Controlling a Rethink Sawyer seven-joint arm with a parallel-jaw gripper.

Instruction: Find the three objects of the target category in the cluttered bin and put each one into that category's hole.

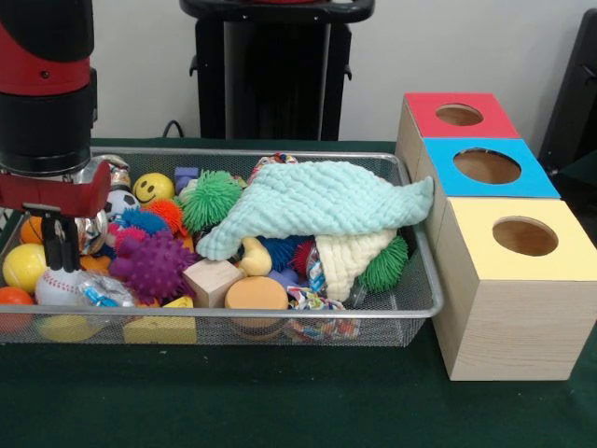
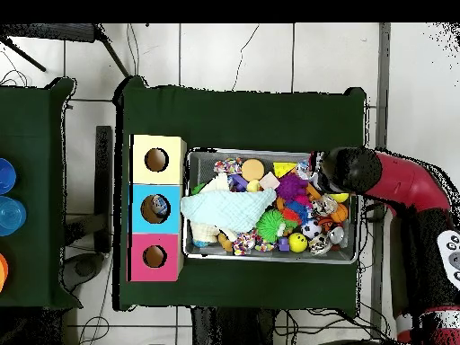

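A wire-mesh bin (image 1: 280,315) holds a heap of toys. My gripper (image 1: 61,250) hangs at its left end, directly above a white baseball (image 1: 58,287) and very close to it. Near it lie a purple spiky ball (image 1: 149,264), a yellow smiley ball (image 1: 153,188), a soccer ball (image 1: 119,202) and a plain yellow ball (image 1: 22,267). A mint cloth (image 1: 317,201) covers the right part of the heap. To the right stand three wooden boxes with holes, topped red (image 1: 424,117), blue (image 1: 536,182) and yellow (image 1: 480,261). In the overhead view my arm (image 2: 386,180) hides the gripper.
A green fuzzy ball (image 1: 211,198), a wooden cube (image 1: 211,281), an orange disc (image 1: 256,293) and a cream cloth (image 1: 345,257) also fill the bin (image 2: 269,260). Something small shows inside the blue box's hole (image 2: 158,206). Green cloth covers the table (image 1: 280,392).
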